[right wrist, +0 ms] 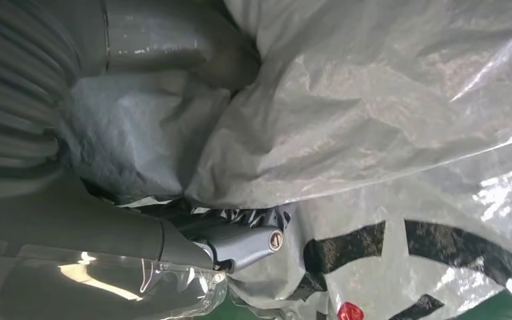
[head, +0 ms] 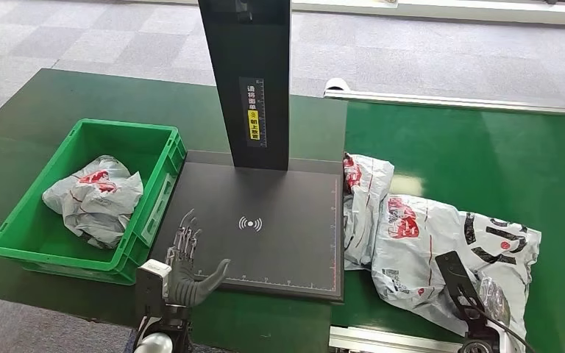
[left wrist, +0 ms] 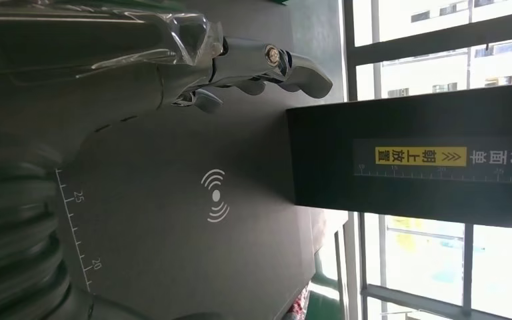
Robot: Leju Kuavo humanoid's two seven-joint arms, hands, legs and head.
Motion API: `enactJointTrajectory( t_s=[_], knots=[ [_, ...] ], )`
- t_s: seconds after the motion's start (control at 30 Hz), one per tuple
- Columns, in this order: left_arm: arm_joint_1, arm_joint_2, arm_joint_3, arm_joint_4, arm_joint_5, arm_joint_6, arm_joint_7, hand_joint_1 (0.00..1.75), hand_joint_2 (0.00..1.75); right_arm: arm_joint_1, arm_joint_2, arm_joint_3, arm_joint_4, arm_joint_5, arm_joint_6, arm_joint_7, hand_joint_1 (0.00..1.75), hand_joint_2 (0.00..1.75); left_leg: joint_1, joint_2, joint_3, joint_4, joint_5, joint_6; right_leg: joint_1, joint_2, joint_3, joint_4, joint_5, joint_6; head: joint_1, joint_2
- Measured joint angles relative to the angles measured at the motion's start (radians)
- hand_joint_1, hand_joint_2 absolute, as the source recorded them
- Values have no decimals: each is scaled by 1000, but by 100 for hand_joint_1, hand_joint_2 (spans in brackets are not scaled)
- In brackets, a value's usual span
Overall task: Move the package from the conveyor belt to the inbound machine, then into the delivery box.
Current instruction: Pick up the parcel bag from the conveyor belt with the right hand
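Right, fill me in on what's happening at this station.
The robot's right hand is buried in a crumpled grey plastic mailer bag on the green conveyor belt; whether it grips it is unclear. The left hand hovers open over the flat black scanner platform. Another grey mailer lies in the green plastic crate.

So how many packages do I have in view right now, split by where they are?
On the conveyor belt: 2, a small package and a large package, which the right hand is touching.
In the green box: 1, a crumpled package.
On the scanner plate: 0.
Total: 3 packages.
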Motion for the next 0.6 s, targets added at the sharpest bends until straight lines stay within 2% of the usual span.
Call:
enactJointTrajectory(
  t_s=[0.17,0.33,0.6],
  knots=[
    [9,1,1,-6,3,9,-1,0,175,4,2,21,-21,-22,-60,-51,175,175,0,0,0,0,0,0,0,0,0,0,0,0,0,0],
    [17,3,2,-19,3,12,-9,0,175,32,16,44,-130,-71,-150,-133,175,175,0,-1,-1,0,0,0,0,0,0,0,0,0,0,0],
    [23,3,8,-27,3,13,-10,0,175,56,30,59,-224,-79,-160,-139,175,175,0,0,0,0,0,0,0,0,0,0,0,0,0,0]
  ],
)
